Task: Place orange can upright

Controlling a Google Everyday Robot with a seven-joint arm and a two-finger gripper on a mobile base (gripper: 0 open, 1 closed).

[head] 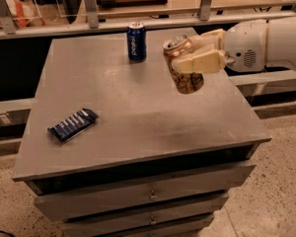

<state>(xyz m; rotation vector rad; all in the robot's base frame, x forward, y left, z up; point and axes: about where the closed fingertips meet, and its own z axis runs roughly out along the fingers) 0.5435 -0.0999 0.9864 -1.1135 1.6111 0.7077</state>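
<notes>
So the gripper (pixel 186 53) hangs over the counter (pixel 138 107), cream fingers (pixel 200 61) pinching the can (pixel 189 82) round its middle. The can's clear of the surface and a bit tilted, silver top leaning away from the wrist. I'd level it first, lower straight down till the base sits flat, and only then let go. It's thin shiny aluminium, round, and probably tips easily on that smooth grey top. A blue can (pixel 136 42) stands well beyond the fingers, and a flat blue packet (pixel 73 124) lies well off toward the front.
</notes>
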